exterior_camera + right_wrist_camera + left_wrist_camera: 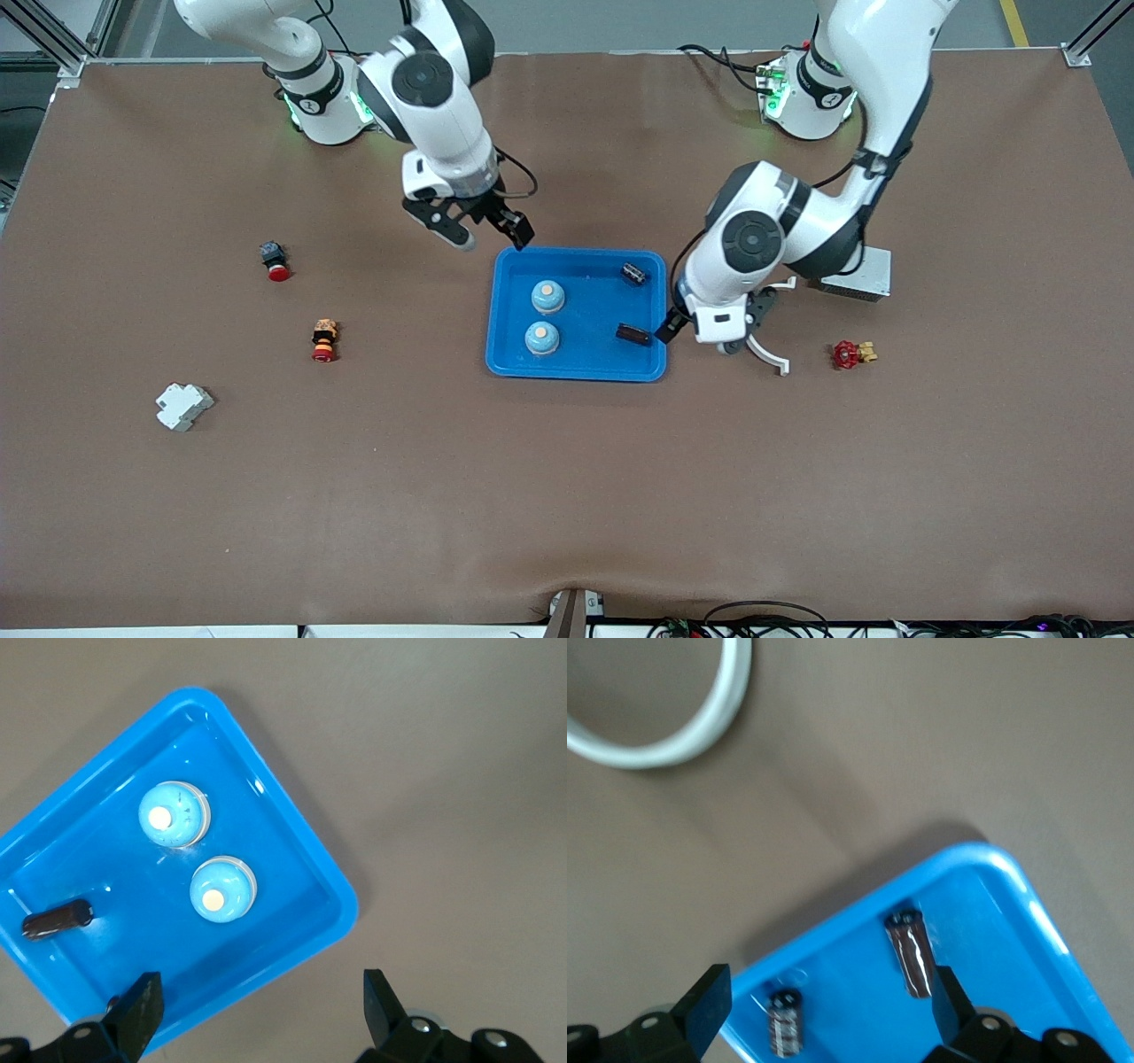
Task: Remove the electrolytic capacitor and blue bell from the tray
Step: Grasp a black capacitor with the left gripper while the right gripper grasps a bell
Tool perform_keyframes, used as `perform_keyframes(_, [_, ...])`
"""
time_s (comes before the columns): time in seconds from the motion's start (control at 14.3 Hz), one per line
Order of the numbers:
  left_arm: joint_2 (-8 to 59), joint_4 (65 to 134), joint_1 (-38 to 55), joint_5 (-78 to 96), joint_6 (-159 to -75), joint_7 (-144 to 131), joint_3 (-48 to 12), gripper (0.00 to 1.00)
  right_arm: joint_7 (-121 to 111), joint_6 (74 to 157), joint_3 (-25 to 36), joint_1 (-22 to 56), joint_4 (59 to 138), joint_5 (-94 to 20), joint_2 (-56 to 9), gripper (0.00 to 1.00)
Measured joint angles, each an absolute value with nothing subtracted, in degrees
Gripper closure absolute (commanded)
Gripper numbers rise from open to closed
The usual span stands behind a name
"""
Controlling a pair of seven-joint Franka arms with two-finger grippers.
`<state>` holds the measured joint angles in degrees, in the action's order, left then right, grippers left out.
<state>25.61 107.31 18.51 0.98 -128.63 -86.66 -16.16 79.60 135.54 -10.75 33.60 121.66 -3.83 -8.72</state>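
Centrally on the brown table (567,496) sits a blue tray (509,354). Reading across the front view: a white block (183,406), a red push-button (275,261) and a red-and-yellow button (324,340) lie toward the right arm's end. The right gripper (483,232) hangs over the tray's eleven o'clock corner, fingers spread, holding nothing. Inside the tray stand two blue bells (547,297), (541,338), with two dark capacitors (633,273), (633,333) at two and four o'clock. The left gripper (713,341), apparently over the tray's three o'clock edge, is released and empty. A red valve (849,354) lies toward the left arm's end.
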Motion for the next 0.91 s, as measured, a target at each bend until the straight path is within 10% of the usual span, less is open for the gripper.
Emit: perform_keyframes(0.91, [34.26,106.97,21.56,0.72,-142.43,-97.23,-15.73,0.17,95.68,139.85,-10.34,35.97,106.34,11.73,-33.38,0.00])
